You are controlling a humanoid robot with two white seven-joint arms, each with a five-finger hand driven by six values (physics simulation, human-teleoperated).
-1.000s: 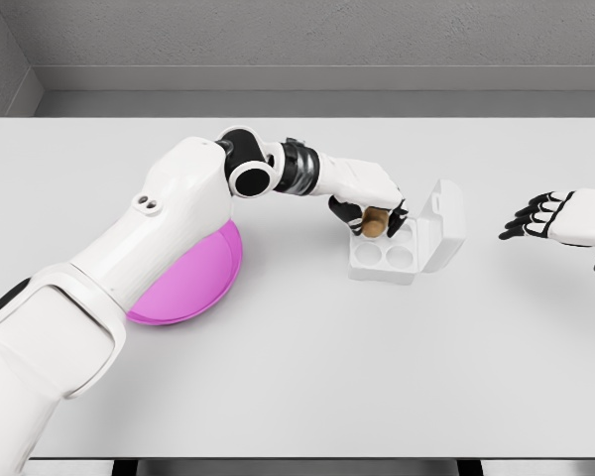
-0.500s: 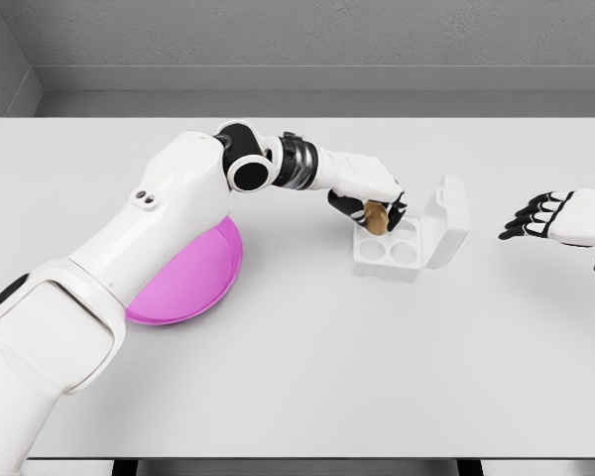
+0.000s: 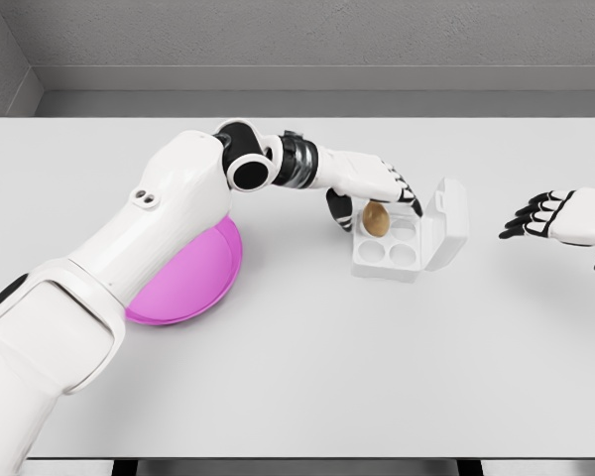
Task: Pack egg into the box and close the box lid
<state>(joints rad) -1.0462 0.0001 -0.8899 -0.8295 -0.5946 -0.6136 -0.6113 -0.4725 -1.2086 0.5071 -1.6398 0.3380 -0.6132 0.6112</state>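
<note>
A white egg box sits right of the table's middle, its lid standing open on the right side. A brown egg rests upright in the box's back left cup. My left hand hovers just over and behind the egg with its fingers spread, thumb down at the box's left edge, holding nothing. My right hand floats at the right edge of the view, fingers relaxed and empty, well apart from the lid.
A pink plate lies left of the box, partly under my left forearm. The table's back edge meets a grey wall.
The left hand let go of the egg, which now sits in the back left cup. Its fingers opened and lifted a little. The right hand has not moved.
</note>
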